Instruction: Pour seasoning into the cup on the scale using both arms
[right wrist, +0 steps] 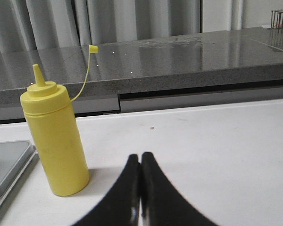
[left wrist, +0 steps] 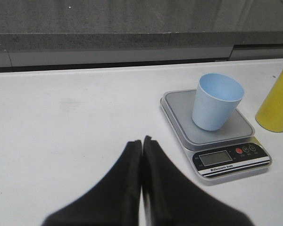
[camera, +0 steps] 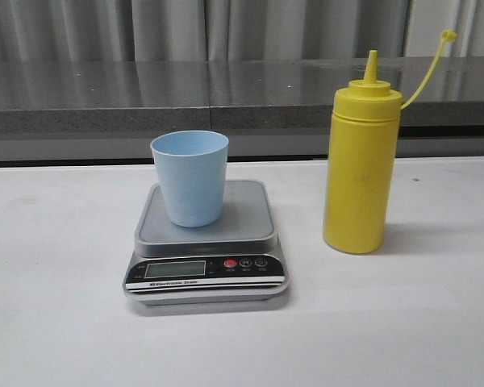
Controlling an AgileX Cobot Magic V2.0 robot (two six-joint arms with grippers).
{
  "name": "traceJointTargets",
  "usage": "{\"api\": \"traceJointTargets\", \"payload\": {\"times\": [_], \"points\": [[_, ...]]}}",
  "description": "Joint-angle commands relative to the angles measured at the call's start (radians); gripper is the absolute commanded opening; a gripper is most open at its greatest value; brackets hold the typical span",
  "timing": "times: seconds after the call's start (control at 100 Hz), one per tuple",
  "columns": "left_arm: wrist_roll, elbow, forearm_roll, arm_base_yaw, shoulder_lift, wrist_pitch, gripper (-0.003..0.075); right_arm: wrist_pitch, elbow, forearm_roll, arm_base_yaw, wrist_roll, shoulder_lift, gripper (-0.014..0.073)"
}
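Observation:
A light blue cup (camera: pixel 190 177) stands upright on the grey platform of the scale (camera: pixel 242 222), whose black panel with display and red button faces me. To its right on the white table stands the yellow seasoning bottle (camera: pixel 359 173), upright, its cap hanging off the nozzle on a thin strap. Neither arm shows in the front view. In the left wrist view my left gripper (left wrist: pixel 142 140) is shut and empty, short of the scale (left wrist: pixel 179 110) and cup (left wrist: pixel 216 101). In the right wrist view my right gripper (right wrist: pixel 140 156) is shut and empty, apart from the bottle (right wrist: pixel 56 141).
A dark grey stone ledge (camera: pixel 226 93) runs along the back of the white table (camera: pixel 64 306), with grey curtains behind it. A corner of the scale (right wrist: pixel 7 162) shows beside the bottle in the right wrist view.

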Motion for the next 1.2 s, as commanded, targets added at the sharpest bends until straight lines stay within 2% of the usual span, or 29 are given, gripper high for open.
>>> {"api": "traceJointTargets", "payload": {"times": [0.0,0.77,0.89,1.09,1.19], "points": [[-0.008,-0.024,-0.009,0.001,0.009,-0.078,-0.0020,-0.083,-0.015,-0.007,-0.005,-0.013,-0.024,-0.0060],[-0.008,-0.022,0.003,0.001,0.009,-0.079,-0.0020,-0.083,-0.015,-0.007,-0.005,-0.013,-0.024,-0.0060],[-0.008,0.020,0.057,0.001,0.009,-0.166,-0.0020,-0.083,-0.015,-0.007,-0.005,-0.013,-0.024,-0.0060],[-0.008,0.160,0.144,0.001,-0.001,-0.436,-0.0020,-0.083,-0.015,-0.007,-0.005,-0.013,-0.024,-0.0060],[-0.008,0.206,0.142,0.009,-0.030,-0.457,-0.0020,-0.083,-0.015,-0.007,-0.005,-0.013,-0.024,-0.0060]]}}
